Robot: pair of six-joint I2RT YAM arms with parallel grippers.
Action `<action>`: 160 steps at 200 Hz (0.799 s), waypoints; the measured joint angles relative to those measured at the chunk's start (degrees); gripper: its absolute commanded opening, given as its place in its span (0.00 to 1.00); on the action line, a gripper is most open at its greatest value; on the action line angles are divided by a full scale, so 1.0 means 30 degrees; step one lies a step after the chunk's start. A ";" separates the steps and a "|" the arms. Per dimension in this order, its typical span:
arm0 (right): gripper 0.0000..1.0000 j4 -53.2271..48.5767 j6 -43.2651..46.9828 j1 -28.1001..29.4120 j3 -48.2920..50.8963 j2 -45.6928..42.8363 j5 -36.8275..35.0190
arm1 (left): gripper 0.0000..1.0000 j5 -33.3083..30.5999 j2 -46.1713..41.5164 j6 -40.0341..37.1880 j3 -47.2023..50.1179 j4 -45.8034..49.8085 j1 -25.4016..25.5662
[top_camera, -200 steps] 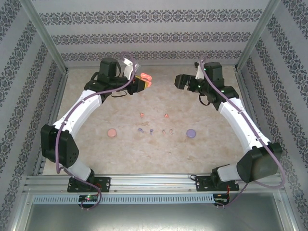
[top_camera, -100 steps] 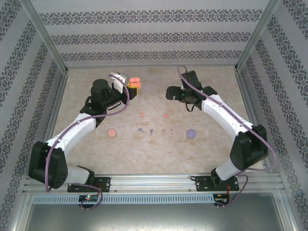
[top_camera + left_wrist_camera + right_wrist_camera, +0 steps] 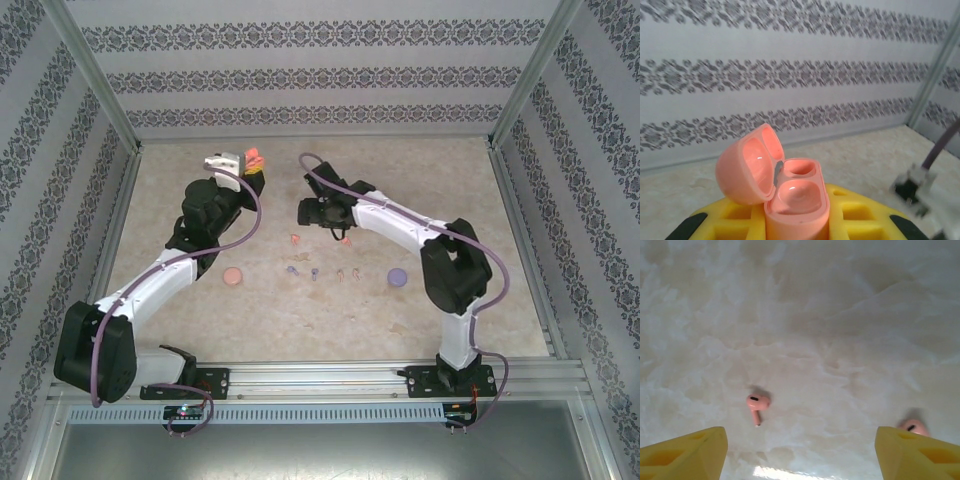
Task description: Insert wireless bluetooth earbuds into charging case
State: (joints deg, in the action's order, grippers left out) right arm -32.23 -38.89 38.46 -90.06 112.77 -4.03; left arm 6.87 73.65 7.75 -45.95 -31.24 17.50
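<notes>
- Wallpaper (image 3: 300, 80) with dark floral bands covers the walls around a pale marbled bench (image 3: 440, 190).
- At the far left of the bench, the left gripper (image 3: 250, 166) is raised, and its yellow fingers (image 3: 735, 220) are clamped on the base of a salmon-pink charging case (image 3: 796, 197).
- That case stands upright in the grip, with its lid (image 3: 747, 167) hinged back to the left and two round sockets showing inside.
- Over the middle of the bench, the right gripper (image 3: 306, 211) hangs just beyond the earbuds, with its yellow fingertips (image 3: 682, 455) spread wide apart and holding nothing.
- Seen from the right wrist, one salmon-pink earbud (image 3: 756, 404) lies on the bench in the gap between the two fingertips, touching neither.
- A second earbud (image 3: 914, 426) peeks out from behind the right-hand fingertip, partly hidden.
- From above, six earbuds lie loose on the bench in mid-field.
- The orange-red pair (image 3: 296, 239) lies farthest back, its two buds well apart.
- Nearer the arm bases, the purple pair (image 3: 291, 269) and the pinkish pair (image 3: 341, 273) form a short row.
- A round pink case (image 3: 233, 276) rests on the bench to the left of that row.
- A round purple case (image 3: 397, 277) rests to its right, and both cases are apart from the earbuds.
</notes>
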 measured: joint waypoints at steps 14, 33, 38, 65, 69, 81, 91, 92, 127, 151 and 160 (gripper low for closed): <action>0.75 -0.0481 -0.0153 0.0459 -0.1064 0.0947 -0.0335 | 0.00 -0.0714 -0.0393 0.0372 0.0284 -0.0707 -0.0007; 0.73 -0.1151 -0.0386 0.0991 -0.2463 0.2186 -0.0852 | 0.00 -0.1596 -0.0896 0.0787 0.0583 -0.1392 -0.0022; 0.72 -0.1319 -0.0466 0.1107 -0.2761 0.2441 -0.0969 | 0.00 -0.1851 -0.1020 0.0911 0.0648 -0.1508 -0.0029; 0.68 -0.2302 -0.0809 0.1632 -0.4189 0.3716 -0.1494 | 0.00 -0.2739 -0.1377 0.1435 0.0845 -0.1785 -0.0131; 0.67 -0.2448 -0.0911 0.1676 -0.4408 0.3898 -0.1552 | 0.00 -0.2834 -0.1399 0.1501 0.0867 -0.1792 -0.0153; 0.63 -0.2776 -0.1115 0.1851 -0.4903 0.4393 -0.1727 | 0.00 -0.2965 -0.1443 0.1661 0.0925 -0.1785 -0.0182; 0.59 -0.3075 -0.1370 0.1960 -0.5238 0.4707 -0.1858 | 0.00 -0.2987 -0.1457 0.1749 0.0976 -0.1778 -0.0219; 0.59 -0.3111 -0.1355 0.1989 -0.5289 0.4758 -0.1880 | 0.00 -0.2994 -0.1457 0.1763 0.0984 -0.1778 -0.0219; 0.50 -0.3774 -0.2069 0.2237 -0.6244 0.5756 -0.2062 | 0.00 -0.3111 -0.1464 0.2091 0.1151 -0.1778 -0.0248; 0.46 -0.4124 -0.2528 0.2273 -0.6819 0.6251 -0.2084 | 0.00 -0.3330 -0.1603 0.2120 0.1428 -0.1778 -0.0248; 0.46 -0.4211 -0.2637 0.2273 -0.7060 0.6462 -0.2084 | 0.00 -0.3388 -0.1639 0.2142 0.1479 -0.1770 -0.0248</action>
State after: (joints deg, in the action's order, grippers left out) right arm -44.86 -46.81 45.28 -111.24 132.16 -10.28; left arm -3.29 68.73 14.17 -41.52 -36.56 16.75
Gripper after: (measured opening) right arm 0.467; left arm 0.234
